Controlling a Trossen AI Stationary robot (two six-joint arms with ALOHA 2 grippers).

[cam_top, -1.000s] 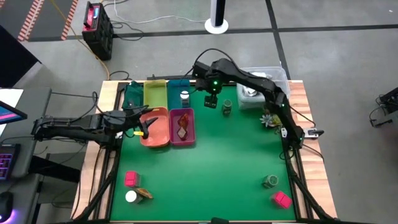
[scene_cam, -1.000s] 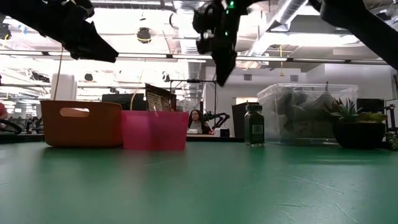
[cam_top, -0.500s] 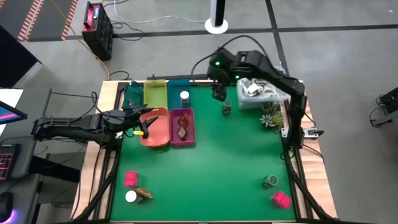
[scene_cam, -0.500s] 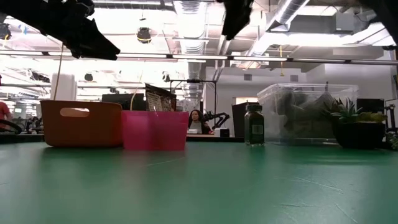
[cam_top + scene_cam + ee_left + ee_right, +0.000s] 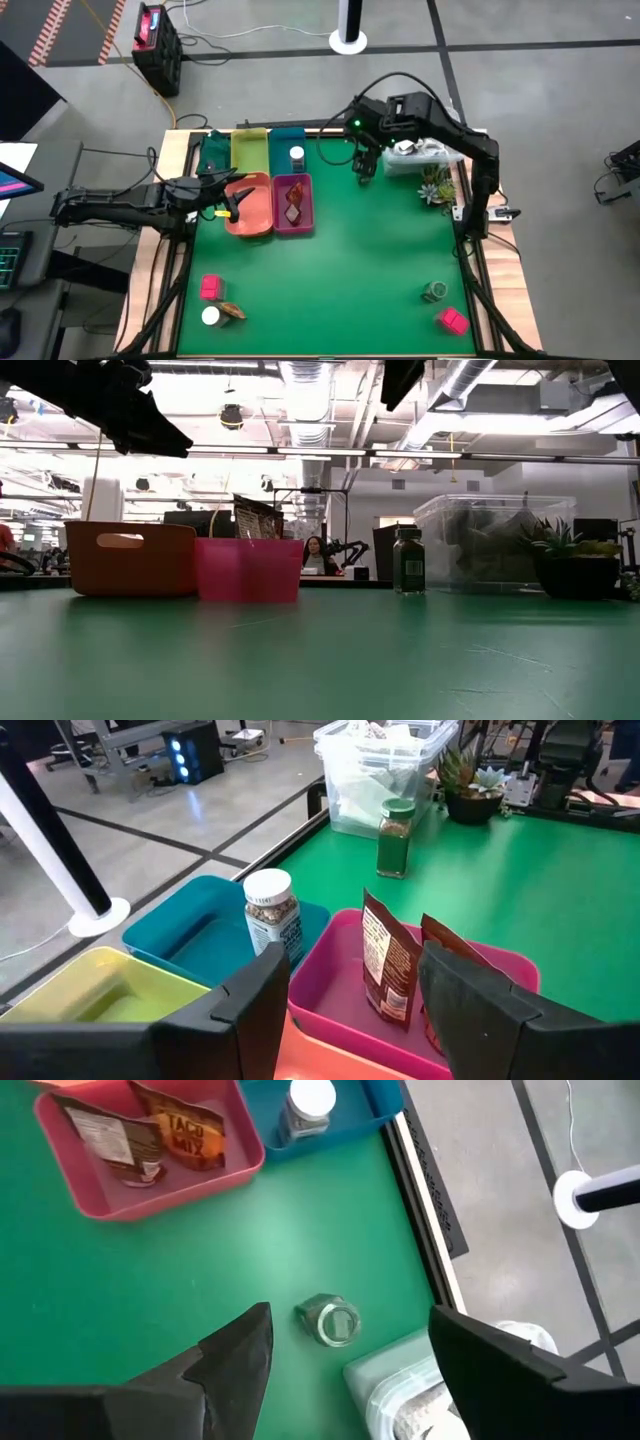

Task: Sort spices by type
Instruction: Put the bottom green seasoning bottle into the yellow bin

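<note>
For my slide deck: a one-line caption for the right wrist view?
Open right gripper hovers above a green spice jar; packets sit in the pink tray.

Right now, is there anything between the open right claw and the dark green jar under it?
No. In the right wrist view, nothing blocks the dark green glass jar below the open right claw.
</note>
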